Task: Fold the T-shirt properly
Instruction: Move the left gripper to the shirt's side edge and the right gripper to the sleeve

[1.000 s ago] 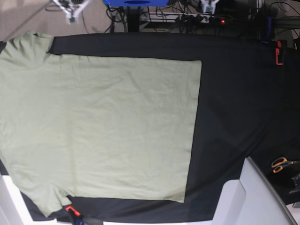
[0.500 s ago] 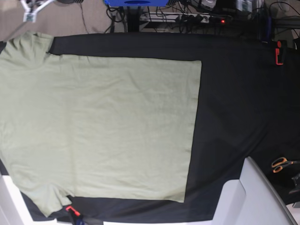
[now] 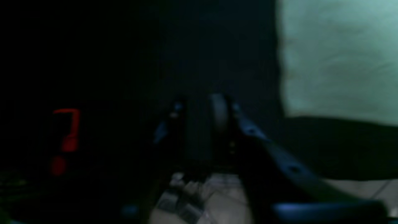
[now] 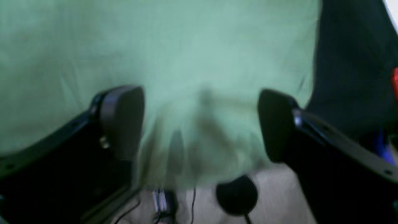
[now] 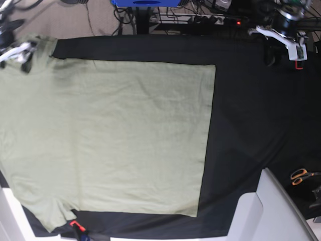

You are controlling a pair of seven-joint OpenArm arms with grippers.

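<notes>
The pale sage-green T-shirt lies spread flat on the black table cloth, its hem toward the right and its sleeves at the left. My right gripper hovers over the far left sleeve. In the right wrist view it is wide open, with the T-shirt below and nothing between its fingers. My left gripper hangs over bare black cloth at the far right, well away from the hem. The left wrist view is dark and blurred; there the left gripper shows a narrow gap, with a T-shirt corner at upper right.
A red clamp sits on the table's far edge beside my left gripper, also the red clamp. Orange-handled scissors lie at the right edge. A white panel stands at the near right. Another red clamp grips the near edge.
My right gripper moved left along the far edge, came up over the far sleeve and opened wide. My left arm came into view at the far right. The T-shirt has not moved.
</notes>
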